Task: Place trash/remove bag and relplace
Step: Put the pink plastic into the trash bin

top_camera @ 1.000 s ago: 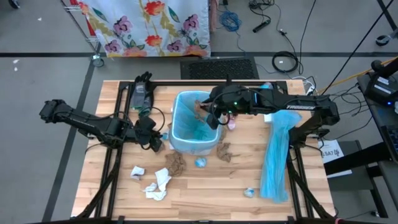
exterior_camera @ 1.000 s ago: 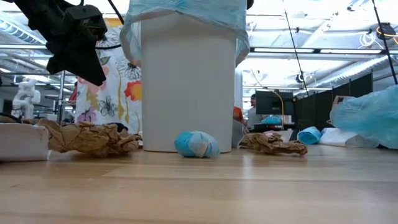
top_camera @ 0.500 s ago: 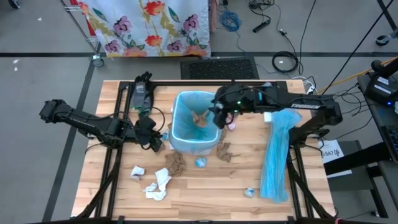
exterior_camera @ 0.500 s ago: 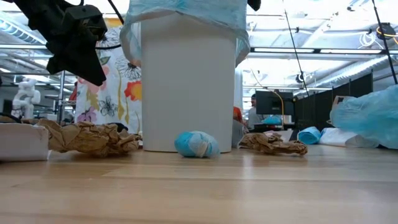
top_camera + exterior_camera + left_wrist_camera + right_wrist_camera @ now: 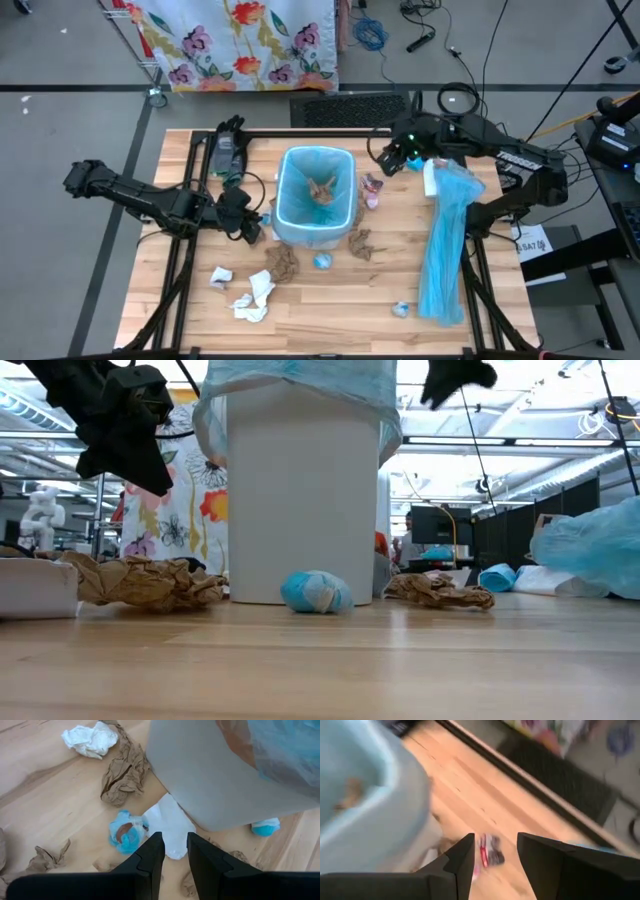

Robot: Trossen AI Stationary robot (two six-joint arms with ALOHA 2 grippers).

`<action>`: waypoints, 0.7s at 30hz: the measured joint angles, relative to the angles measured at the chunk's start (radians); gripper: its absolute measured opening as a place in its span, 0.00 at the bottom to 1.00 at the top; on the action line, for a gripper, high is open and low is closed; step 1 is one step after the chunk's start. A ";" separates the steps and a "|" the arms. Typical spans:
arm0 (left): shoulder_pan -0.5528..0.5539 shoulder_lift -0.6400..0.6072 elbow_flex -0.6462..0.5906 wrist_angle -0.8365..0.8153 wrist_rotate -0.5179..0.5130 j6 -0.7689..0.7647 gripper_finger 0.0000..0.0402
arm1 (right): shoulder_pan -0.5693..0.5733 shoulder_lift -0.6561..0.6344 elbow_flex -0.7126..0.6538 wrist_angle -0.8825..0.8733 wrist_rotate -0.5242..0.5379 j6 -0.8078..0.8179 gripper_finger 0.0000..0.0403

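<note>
White rectangular bin (image 5: 314,235), smooth-walled, lined with thin pale-blue bag (image 5: 300,205); one crumpled brown paper wad (image 5: 321,189) inside. On the plank wood table (image 5: 500,310), in front of the bin: brown paper wads (image 5: 283,262), white tissue wads (image 5: 252,295), small blue scraps (image 5: 322,262). Long light-blue plastic strip (image 5: 445,245) at the right. Right gripper (image 5: 383,160) raised beside the bin's right rim, fingers parted, empty. Left gripper (image 5: 252,225) at the bin's left wall, fingers narrowly apart, empty.

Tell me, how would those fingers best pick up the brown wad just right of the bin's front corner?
Probably from straight above. The brown wad lies loose and low on the table, apart from the bin, so pinching its raised crumpled middle looks easiest.
</note>
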 joint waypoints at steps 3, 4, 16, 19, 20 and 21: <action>0.000 0.000 0.000 0.000 -0.011 -0.018 0.22 | -0.074 0.001 -0.070 0.006 -0.081 0.021 0.35; 0.000 0.000 0.000 0.000 -0.013 -0.018 0.22 | -0.094 0.005 -0.099 0.016 -0.099 0.027 0.35; 0.000 0.000 0.000 -0.001 -0.022 -0.019 0.22 | -0.163 0.055 -0.555 0.380 -0.327 0.161 0.35; 0.000 0.000 0.000 -0.001 -0.025 -0.019 0.22 | -0.163 0.055 -0.646 0.507 -0.385 0.221 0.35; 0.000 0.000 0.000 -0.001 -0.025 -0.019 0.22 | -0.159 0.055 -0.669 0.529 -0.385 0.238 0.35; 0.000 0.000 0.000 -0.001 -0.025 -0.019 0.22 | -0.153 0.054 -0.689 0.541 -0.385 0.254 0.35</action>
